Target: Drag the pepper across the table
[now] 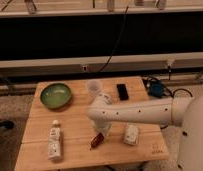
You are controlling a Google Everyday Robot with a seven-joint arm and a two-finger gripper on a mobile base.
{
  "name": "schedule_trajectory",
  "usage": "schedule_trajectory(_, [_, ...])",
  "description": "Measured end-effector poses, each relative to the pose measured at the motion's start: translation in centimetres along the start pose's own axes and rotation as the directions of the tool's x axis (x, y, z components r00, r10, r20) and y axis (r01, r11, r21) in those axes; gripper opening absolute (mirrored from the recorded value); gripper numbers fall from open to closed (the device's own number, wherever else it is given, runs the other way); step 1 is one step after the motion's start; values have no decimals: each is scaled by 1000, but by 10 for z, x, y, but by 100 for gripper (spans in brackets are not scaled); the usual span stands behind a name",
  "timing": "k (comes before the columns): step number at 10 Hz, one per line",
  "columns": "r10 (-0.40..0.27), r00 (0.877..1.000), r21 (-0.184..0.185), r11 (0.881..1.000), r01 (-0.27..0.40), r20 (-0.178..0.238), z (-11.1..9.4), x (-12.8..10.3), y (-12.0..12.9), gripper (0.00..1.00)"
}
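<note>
The pepper (97, 140) is a small dark red-brown chili lying on the light wooden table (75, 120), near its front edge at the middle. My white arm reaches in from the right, and the gripper (102, 131) points down right at the pepper's upper right end, touching or nearly touching it. The arm's wrist hides the fingers.
A green bowl (56, 95) sits at the back left. A white labelled bottle (54, 143) lies at the front left. A translucent cup (93, 88) and a black phone (123, 91) are at the back. A white packet (131, 134) lies right of the pepper.
</note>
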Motion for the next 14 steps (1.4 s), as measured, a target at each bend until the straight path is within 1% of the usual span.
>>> schedule_trajectory(2, [-18,1000,3,1000,18,-5,-3,1,-1,1])
schedule_trajectory(3, [-26,1000,1,1000,26,-9,-3,6,4,0])
schedule_trajectory(5, [-36,999,-5,999,36,-20,-3,16,22,0])
schedule_trajectory(8, [-62,997,0,998,62,-35,-4,23,25,0])
schedule_trajectory(10, [-90,995,-16,996,90,-46,-5,29,30,0])
schedule_trajectory(14, [-136,989,-34,990,134,-64,-6,38,35,0])
